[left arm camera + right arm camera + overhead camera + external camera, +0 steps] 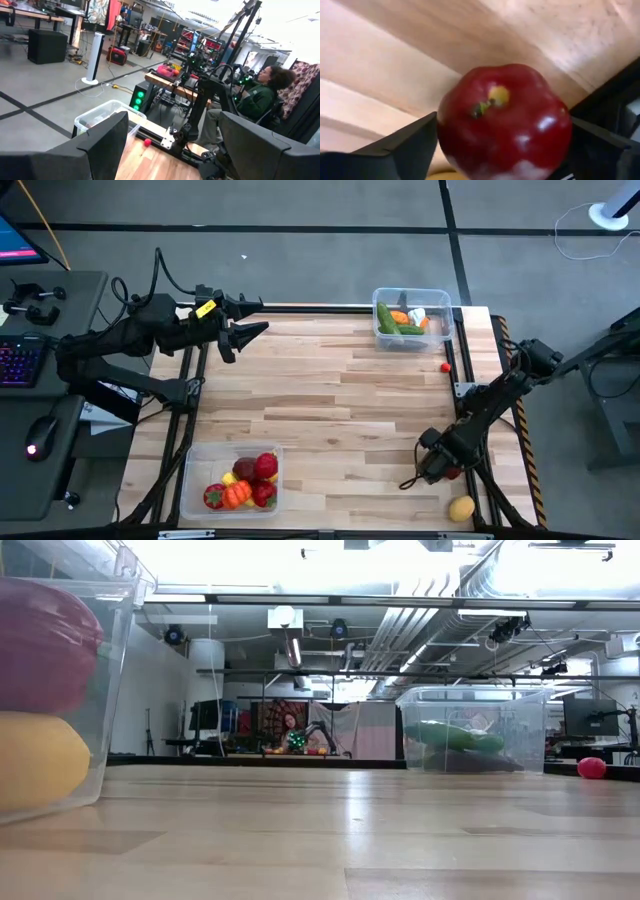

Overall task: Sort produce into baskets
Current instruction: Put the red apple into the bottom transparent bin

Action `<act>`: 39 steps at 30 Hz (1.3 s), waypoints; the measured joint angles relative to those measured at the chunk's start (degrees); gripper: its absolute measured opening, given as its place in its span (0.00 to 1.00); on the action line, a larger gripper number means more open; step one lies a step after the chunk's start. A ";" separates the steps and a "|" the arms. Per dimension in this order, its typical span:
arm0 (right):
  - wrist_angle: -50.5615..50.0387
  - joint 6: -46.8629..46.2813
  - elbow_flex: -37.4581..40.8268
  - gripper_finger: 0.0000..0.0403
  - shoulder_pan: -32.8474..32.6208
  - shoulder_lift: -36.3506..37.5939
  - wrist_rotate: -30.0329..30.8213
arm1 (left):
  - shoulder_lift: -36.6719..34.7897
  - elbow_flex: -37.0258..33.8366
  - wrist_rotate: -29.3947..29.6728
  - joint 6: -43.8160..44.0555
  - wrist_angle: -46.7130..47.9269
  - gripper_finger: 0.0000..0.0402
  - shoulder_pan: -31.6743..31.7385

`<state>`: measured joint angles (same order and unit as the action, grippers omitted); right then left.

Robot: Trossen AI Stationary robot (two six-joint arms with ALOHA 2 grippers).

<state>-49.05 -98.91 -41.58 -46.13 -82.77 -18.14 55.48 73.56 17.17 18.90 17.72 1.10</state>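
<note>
The right tool (446, 466) is down low at the near right edge of the worktop (330, 410). In its wrist view a red apple (506, 120) sits right between the two dark fingers (405, 150), one finger on each side of it, filling the gap. The fingers stand wide apart, and whether they are pressing on the apple or only flanking it cannot be told. In the high view only a sliver of red shows under the tool.

Just beside that tool, nearer the worktop's front corner, lies a yellow lemon (461, 508), on its own and untouched. A small red piece (446, 366) lies well apart from the tool, by the right rail and near the far basket (440, 300). That clear tub stands at the far right corner and holds green cucumbers (392, 320) with an orange piece and a white one.

The near basket (195, 465) stands at the front left, holding red, orange, yellow and dark purple produce (250, 482).

The left tool (248, 320) hovers over the far left edge of the worktop with its fingers spread and nothing between them.
</note>
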 joint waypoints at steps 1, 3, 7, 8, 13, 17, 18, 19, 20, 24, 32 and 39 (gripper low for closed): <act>-0.03 0.35 -0.69 0.86 0.00 0.12 0.47 | 0.00 0.00 0.00 0.00 0.00 0.75 0.00; -0.35 1.12 -3.36 0.78 0.16 0.80 3.23 | 0.00 0.00 0.00 0.12 0.00 0.75 0.00; -3.55 5.30 -11.88 0.69 2.13 2.73 18.82 | 0.00 0.00 -0.02 1.52 0.00 0.75 0.00; -4.40 6.67 -14.61 0.69 3.12 3.32 25.30 | 0.00 0.00 -0.02 1.61 0.00 0.75 0.00; -15.27 15.61 -26.75 0.69 12.21 4.25 57.45 | 0.00 0.00 -0.02 1.57 0.00 0.75 0.00; -23.53 26.54 -33.24 0.69 23.51 4.40 69.39 | 0.00 0.00 -0.02 2.02 0.00 0.75 0.00; -23.82 29.89 -34.22 0.69 26.51 4.46 70.08 | 0.00 0.00 -0.07 2.38 0.00 0.75 0.00; -23.65 33.74 -35.17 0.69 29.66 4.50 70.21 | 0.00 0.00 -0.19 3.03 0.04 0.75 0.00; -23.01 37.58 -35.94 0.69 32.49 4.69 70.16 | 0.00 0.00 -0.95 3.70 0.07 0.75 0.00; -10.19 54.23 -37.03 0.69 40.86 5.32 63.61 | 0.00 0.00 -10.05 6.42 0.48 0.75 -0.01; 32.41 70.86 -31.78 0.70 41.51 -0.77 31.15 | 0.00 0.00 -16.89 7.38 1.39 0.75 -1.57; 56.61 72.78 -33.80 0.70 35.20 -16.38 16.68 | 0.00 0.02 -5.69 7.62 1.34 0.75 -1.97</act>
<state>7.55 -26.13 -75.38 -10.93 -99.16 -1.46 55.48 73.58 11.48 26.51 19.05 -0.86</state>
